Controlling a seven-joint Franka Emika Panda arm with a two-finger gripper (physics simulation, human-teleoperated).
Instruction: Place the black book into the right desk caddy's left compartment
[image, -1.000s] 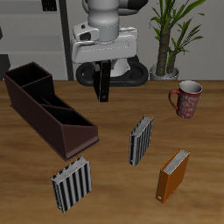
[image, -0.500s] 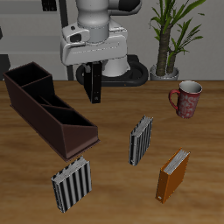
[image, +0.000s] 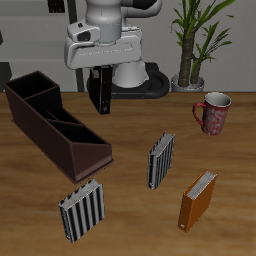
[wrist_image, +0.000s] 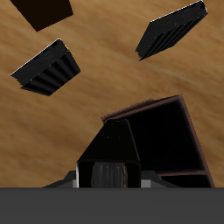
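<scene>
My gripper (image: 100, 82) is shut on the black book (image: 102, 94) and holds it upright in the air above the table, beside the far end of the right desk caddy (image: 52, 127). The caddy is a long dark maroon box with dividers and a sloped end toward the table's front edge. In the wrist view the black book (wrist_image: 109, 157) hangs between my fingers, with the caddy's open compartments (wrist_image: 171, 140) just below and beside it.
Two grey-striped books stand on the table (image: 162, 160) (image: 80, 209), also in the wrist view (wrist_image: 171, 28) (wrist_image: 46, 68). An orange-brown book (image: 198, 200) stands near the front edge. A patterned mug (image: 213, 113) and a potted plant (image: 195, 40) are farther back.
My gripper has carried the black book sideways toward the caddy, from over the table's middle to near the caddy's far end. Nothing else moved.
</scene>
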